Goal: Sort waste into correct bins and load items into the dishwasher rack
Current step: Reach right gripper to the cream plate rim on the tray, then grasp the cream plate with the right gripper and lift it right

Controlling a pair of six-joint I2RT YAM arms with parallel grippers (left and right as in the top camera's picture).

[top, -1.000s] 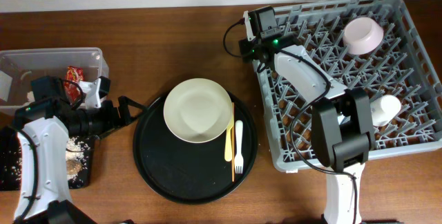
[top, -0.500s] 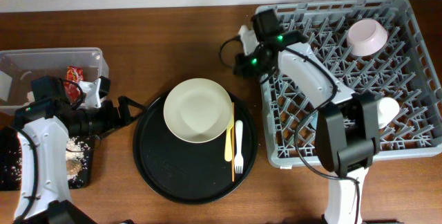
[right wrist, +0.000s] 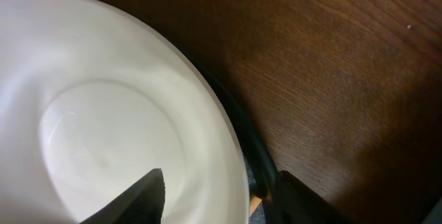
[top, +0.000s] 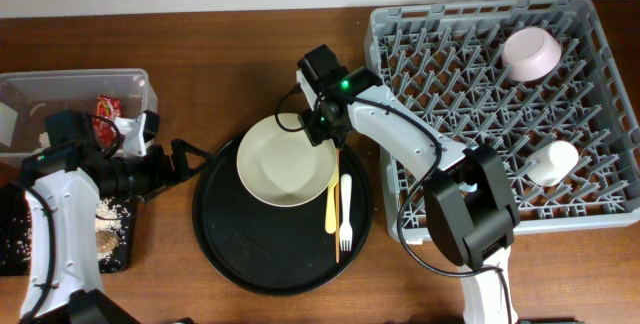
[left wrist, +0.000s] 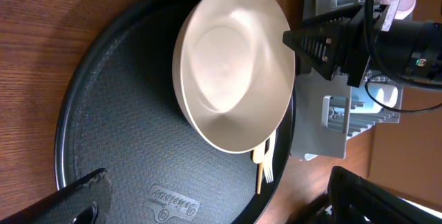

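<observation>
The pale cream plate (top: 287, 159) lies on the round black tray (top: 250, 254), with a yellow utensil (top: 331, 199) and a white fork (top: 345, 214) beside it on the right. My right gripper (top: 319, 131) hangs over the plate's far right rim, open. In the right wrist view one finger is above the plate (right wrist: 103, 113) and the other is outside its rim. My left gripper (top: 188, 156) is open and empty at the tray's left edge. A pink bowl (top: 530, 52) and a small cream cup (top: 553, 161) sit in the grey dishwasher rack (top: 600, 204).
At the far left stands a clear tub (top: 75, 89) holding a red wrapper (top: 105, 107). In front of it lies a shallow black tray (top: 20, 249) with white rice (top: 110, 214). Bare wooden table (top: 230, 54) lies behind the round tray.
My right arm has swung left out of the rack to the plate's rim, and its jaws have opened from shut. The left arm has stayed still.
</observation>
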